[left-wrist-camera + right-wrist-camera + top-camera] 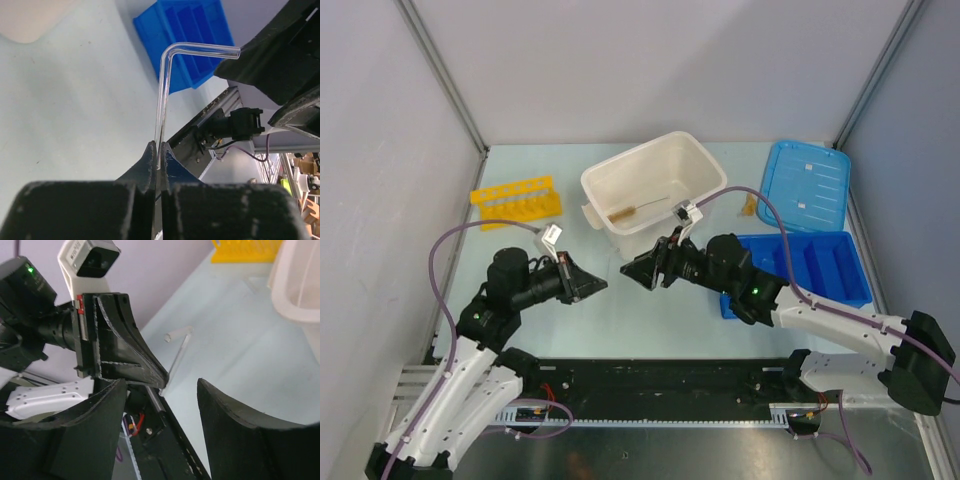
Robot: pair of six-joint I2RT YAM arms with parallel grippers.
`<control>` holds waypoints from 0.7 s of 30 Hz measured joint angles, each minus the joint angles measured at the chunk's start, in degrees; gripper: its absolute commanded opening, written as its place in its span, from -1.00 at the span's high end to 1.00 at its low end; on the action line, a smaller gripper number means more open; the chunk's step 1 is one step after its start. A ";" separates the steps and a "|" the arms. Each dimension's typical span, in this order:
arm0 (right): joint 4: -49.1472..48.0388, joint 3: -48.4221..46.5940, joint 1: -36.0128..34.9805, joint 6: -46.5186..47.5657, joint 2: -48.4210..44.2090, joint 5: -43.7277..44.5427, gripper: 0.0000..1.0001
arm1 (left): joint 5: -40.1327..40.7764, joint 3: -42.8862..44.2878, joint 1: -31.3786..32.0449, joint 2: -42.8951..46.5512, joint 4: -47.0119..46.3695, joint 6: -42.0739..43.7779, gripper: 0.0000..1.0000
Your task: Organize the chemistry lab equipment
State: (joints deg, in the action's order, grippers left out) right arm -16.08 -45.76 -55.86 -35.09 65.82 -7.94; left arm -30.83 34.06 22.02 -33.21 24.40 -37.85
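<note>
My left gripper (598, 284) (158, 148) is shut on the lower end of a bent clear glass tube (163, 95), held above the table. The tube rises from the jaws and bends right toward the right gripper's fingers (272, 60). My right gripper (630, 270) (161, 385) is open and faces the left one tip to tip. The tube (179, 356) stands just beyond its jaws, untouched. A yellow holed rack (517, 197) (245, 252) lies at the far left. A wire brush with tan bristles (633, 210) lies in the white tub (620, 170). A tiny amber piece (750, 207) lies beside the tub.
The white tub (300, 290) stands at the back centre. A blue lid (807, 182) lies at the back right. A blue divided tray (820, 262) (192, 35) sits in front of it, under the right arm. Grey walls close in both sides.
</note>
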 measured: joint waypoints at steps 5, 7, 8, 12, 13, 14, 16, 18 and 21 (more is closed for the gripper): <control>-5.57 1.66 -0.57 -1.22 -0.04 1.51 -0.10 | 0.00 0.46 2.08 0.57 -2.71 -2.12 0.98; -7.21 3.02 -0.57 -1.60 -0.04 2.36 -0.03 | 0.02 0.46 2.82 0.68 -3.58 -2.99 0.98; -7.74 3.65 -0.55 -1.79 -0.04 2.71 0.01 | 0.04 0.46 3.17 0.79 -3.98 -3.39 0.98; -9.29 4.72 -0.57 -2.43 -0.04 2.95 0.06 | 0.20 0.46 4.44 1.03 -5.42 -4.79 0.98; -9.99 4.72 -0.57 -2.58 -0.04 2.95 0.02 | 0.22 0.46 4.68 1.03 -5.88 -5.22 0.98; -10.58 4.72 -0.57 -2.69 -0.04 2.95 -0.01 | 0.22 0.46 4.83 1.03 -6.14 -5.44 0.98; -12.57 4.90 -0.57 -3.02 0.02 2.95 -0.06 | 0.24 0.46 5.25 1.03 -6.80 -6.19 0.99; -14.32 4.98 -0.57 -3.43 0.31 2.93 -0.07 | 0.26 0.46 5.68 1.03 -7.41 -6.80 1.00; -16.48 5.07 -0.66 -3.96 1.31 2.86 -0.05 | 0.63 0.46 6.43 1.11 -8.02 -7.63 1.00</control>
State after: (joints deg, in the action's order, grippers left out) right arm -32.56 -40.69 -56.51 -39.05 67.13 -5.08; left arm -30.20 34.52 28.45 -32.10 16.38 -45.47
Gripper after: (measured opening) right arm 0.529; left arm 0.012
